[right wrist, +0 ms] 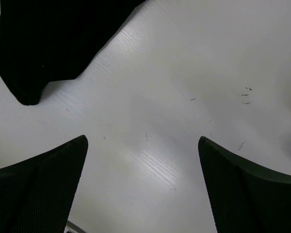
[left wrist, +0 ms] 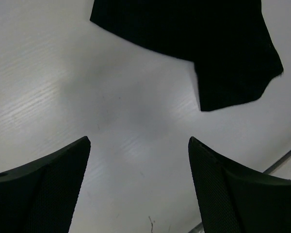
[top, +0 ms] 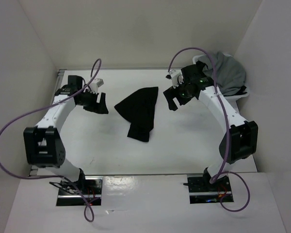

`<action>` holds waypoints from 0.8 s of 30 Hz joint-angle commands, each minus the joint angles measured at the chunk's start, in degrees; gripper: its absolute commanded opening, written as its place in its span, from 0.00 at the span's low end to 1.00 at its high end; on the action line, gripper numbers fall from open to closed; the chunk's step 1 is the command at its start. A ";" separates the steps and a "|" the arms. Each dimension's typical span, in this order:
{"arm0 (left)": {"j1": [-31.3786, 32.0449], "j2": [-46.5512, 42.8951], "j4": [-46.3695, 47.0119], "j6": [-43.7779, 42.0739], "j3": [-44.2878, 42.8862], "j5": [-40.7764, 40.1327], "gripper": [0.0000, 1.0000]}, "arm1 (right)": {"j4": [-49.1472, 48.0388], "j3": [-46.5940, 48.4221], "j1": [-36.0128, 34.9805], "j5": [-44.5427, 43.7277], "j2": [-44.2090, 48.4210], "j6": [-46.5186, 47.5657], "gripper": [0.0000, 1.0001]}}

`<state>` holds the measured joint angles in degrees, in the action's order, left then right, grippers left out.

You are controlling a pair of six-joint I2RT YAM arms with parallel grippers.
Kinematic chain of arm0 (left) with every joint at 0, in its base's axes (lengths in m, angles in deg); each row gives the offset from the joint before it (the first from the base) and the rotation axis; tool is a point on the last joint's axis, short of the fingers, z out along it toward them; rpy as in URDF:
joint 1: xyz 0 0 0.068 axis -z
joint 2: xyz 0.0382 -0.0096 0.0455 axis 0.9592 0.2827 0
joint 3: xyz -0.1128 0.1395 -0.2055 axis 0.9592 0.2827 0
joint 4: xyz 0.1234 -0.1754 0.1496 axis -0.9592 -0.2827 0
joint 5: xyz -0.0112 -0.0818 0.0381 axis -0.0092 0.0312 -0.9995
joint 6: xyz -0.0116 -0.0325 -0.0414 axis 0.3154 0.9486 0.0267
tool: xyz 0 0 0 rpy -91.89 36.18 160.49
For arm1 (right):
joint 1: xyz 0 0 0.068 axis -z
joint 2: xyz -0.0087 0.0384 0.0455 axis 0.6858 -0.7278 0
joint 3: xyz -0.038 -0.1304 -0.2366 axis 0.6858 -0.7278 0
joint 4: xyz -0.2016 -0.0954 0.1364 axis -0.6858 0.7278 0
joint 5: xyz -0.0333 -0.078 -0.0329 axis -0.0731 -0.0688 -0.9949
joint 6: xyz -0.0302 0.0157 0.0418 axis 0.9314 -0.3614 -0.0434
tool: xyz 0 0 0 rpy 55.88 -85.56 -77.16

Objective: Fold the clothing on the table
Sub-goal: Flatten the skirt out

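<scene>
The clothing (top: pixel 139 110) is soft, plain black cloth. It lies on the white worktop (top: pixel 184 145), near the middle of the top view. It is wide at the top, and a thinner part points down toward the bottom of the frame. It is so dark that you can hardly make out seams or folds. In the left wrist view it fills the top right and is cut off by the top edge. In the right wrist view it sits in the upper left and is cut off too.

The worktop is smooth and hard, with faint lines and a few tiny dark scratches.

Your left pincer (top: pixel 99 103) is just left of the clothing and not touching it. Its two black fingers (left wrist: pixel 48 189) stand wide apart over bare worktop. Your right pincer (top: pixel 171 103) is just right of the clothing, also not touching. Its fingers (right wrist: pixel 39 189) stand wide apart too.

In the upper right of the top view, a grey garment (top: pixel 228 73) is heaped on a small white basket (top: pixel 243 93) and hides most of it.

Bare worktop lies all round the clothing, most of it to the left and right. White walls (top: pixel 136 34) close in the left, top and right. A thin rail (left wrist: pixel 283 160) marks the worktop's edge at the lower right of the left wrist view.
</scene>
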<state>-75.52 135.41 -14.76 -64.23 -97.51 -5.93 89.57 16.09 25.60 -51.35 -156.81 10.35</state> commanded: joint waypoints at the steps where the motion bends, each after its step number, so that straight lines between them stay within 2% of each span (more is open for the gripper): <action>1: 1.58 9.73 6.08 9.62 -7.37 2.69 0.81 | 0.12 -0.50 -0.06 -3.62 4.28 0.73 0.98; 3: 1.58 17.11 7.22 12.96 -13.32 2.69 0.74 | 0.64 -1.81 -0.06 -4.68 6.03 0.73 0.98; 4: 2.28 21.57 7.23 14.89 -15.36 2.69 0.67 | 1.17 -1.82 0.46 -5.82 6.57 0.73 0.98; 8: 4.91 28.89 9.77 19.48 -20.82 -3.27 0.55 | 2.31 -3.14 3.09 -7.41 8.59 1.26 0.98; 12: 7.55 33.65 11.10 22.64 -23.63 -4.42 0.54 | 2.31 -3.66 6.35 -5.66 9.12 1.26 0.98; 15: 9.31 36.20 10.57 23.79 -24.88 -9.86 0.53 | 2.31 -4.19 8.46 -4.95 9.65 1.26 0.98; 18: 9.32 36.82 10.57 25.02 -24.88 -11.36 0.53 | 2.31 -4.19 9.08 -4.43 9.65 1.26 0.98; 24: 9.32 35.51 9.34 25.72 -23.30 -21.20 0.53 | 1.79 -3.66 9.08 -3.90 7.72 1.26 0.98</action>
<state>-65.66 171.81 -5.14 -40.30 -120.53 -20.66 91.65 12.14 34.67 -56.36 -149.34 11.18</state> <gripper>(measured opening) 0.531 0.983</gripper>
